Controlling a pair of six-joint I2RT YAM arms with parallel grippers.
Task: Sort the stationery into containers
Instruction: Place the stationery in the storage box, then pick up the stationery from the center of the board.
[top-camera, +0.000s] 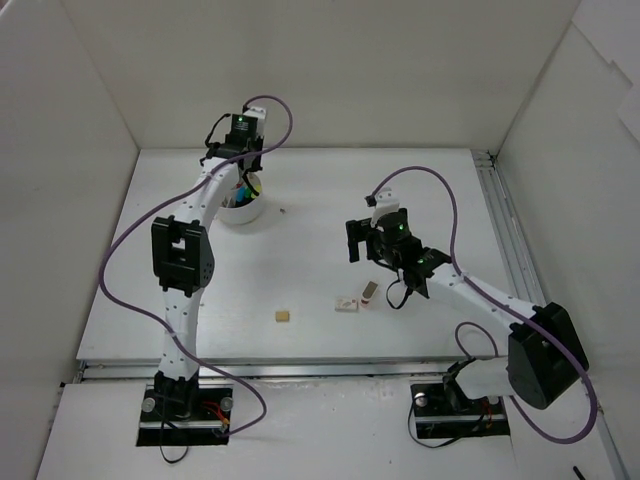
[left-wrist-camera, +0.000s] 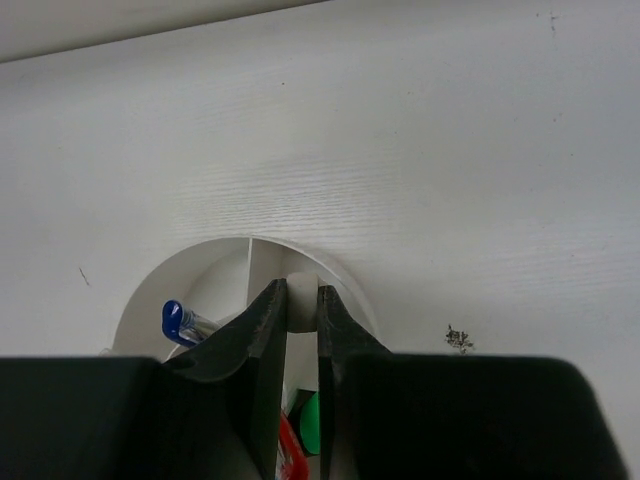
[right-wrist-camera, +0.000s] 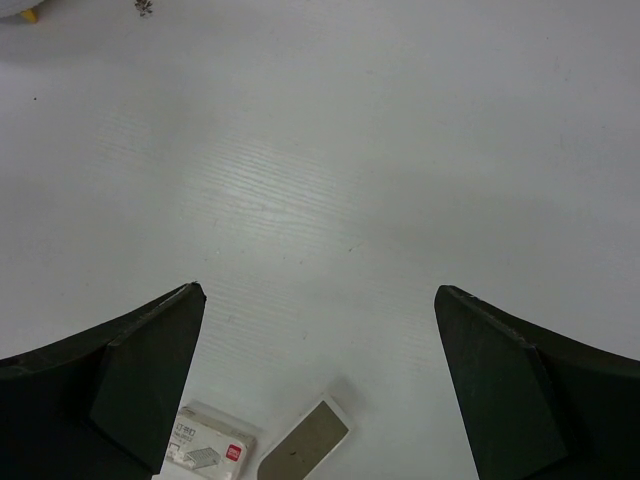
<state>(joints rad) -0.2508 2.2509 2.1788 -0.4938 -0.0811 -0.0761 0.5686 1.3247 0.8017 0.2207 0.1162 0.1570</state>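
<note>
The white round pot (top-camera: 249, 212) stands at the back left, under my left gripper (top-camera: 241, 188). In the left wrist view that gripper (left-wrist-camera: 301, 297) is shut on a small white eraser (left-wrist-camera: 301, 300), held just above the pot's divided top (left-wrist-camera: 205, 262). Inside the pot lie a blue-capped pen (left-wrist-camera: 176, 320), something red (left-wrist-camera: 290, 448) and something green (left-wrist-camera: 313, 422). My right gripper (top-camera: 365, 245) (right-wrist-camera: 318, 295) hangs open over bare table. Near it lie a small white packet with a red logo (right-wrist-camera: 205, 452) (top-camera: 346, 303) and a flat grey-beige piece (right-wrist-camera: 305, 442) (top-camera: 369, 291). A beige eraser (top-camera: 283, 316) lies further left.
White walls enclose the table on the left, back and right. A metal rail (top-camera: 505, 235) runs along the right edge. A small dark speck (top-camera: 283, 210) marks the tabletop right of the pot. Purple cables loop off both arms.
</note>
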